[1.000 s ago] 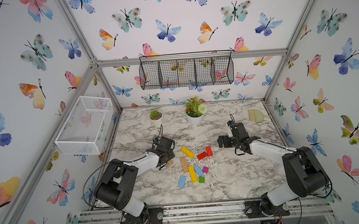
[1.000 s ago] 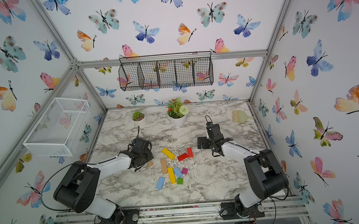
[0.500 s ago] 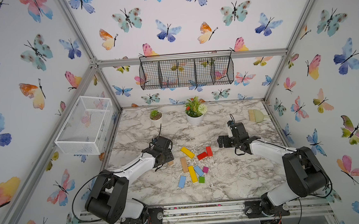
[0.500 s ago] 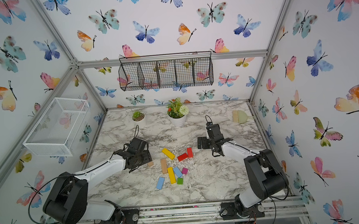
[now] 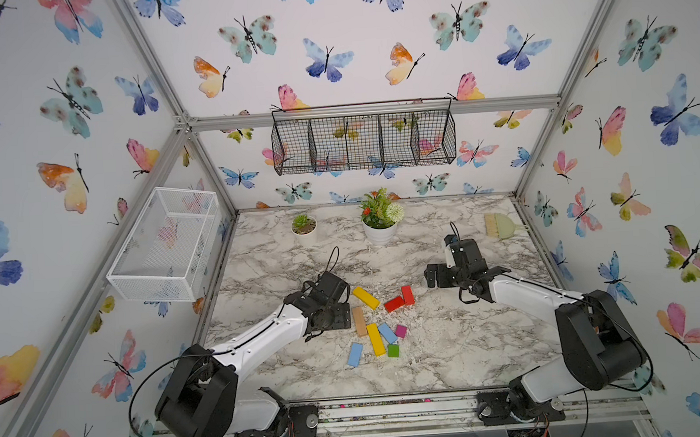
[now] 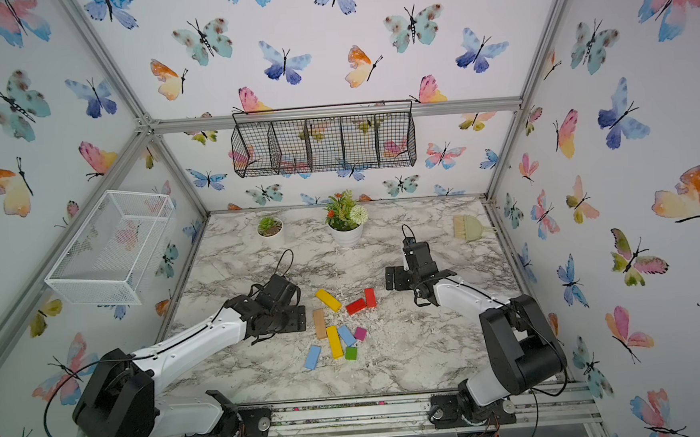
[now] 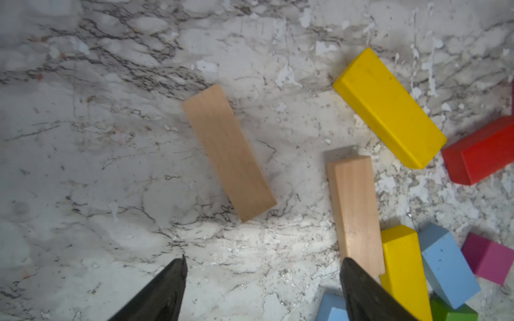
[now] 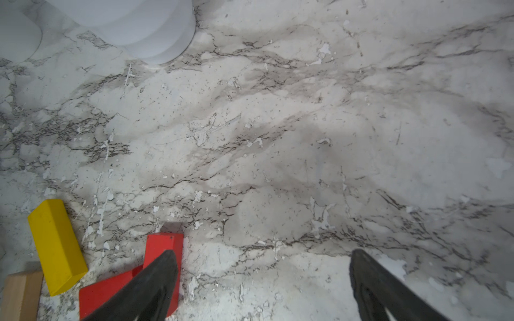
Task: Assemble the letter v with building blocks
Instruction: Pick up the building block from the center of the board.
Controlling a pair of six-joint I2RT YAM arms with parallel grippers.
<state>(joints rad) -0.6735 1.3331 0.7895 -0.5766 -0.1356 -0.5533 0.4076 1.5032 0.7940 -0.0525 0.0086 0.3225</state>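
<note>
Left gripper (image 7: 262, 259) opened wider, tan block (image 7: 228, 152) free

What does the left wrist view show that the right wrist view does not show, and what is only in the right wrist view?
Only the left wrist view: the open left end effector, a lone tan block lying flat, a second yellow block, a light blue block, the magenta cube and the green cube.
Only the right wrist view: the open right end effector and the base of a white pot.
Both: the slanted yellow block, a red block, the other tan block and the marble table.
</note>
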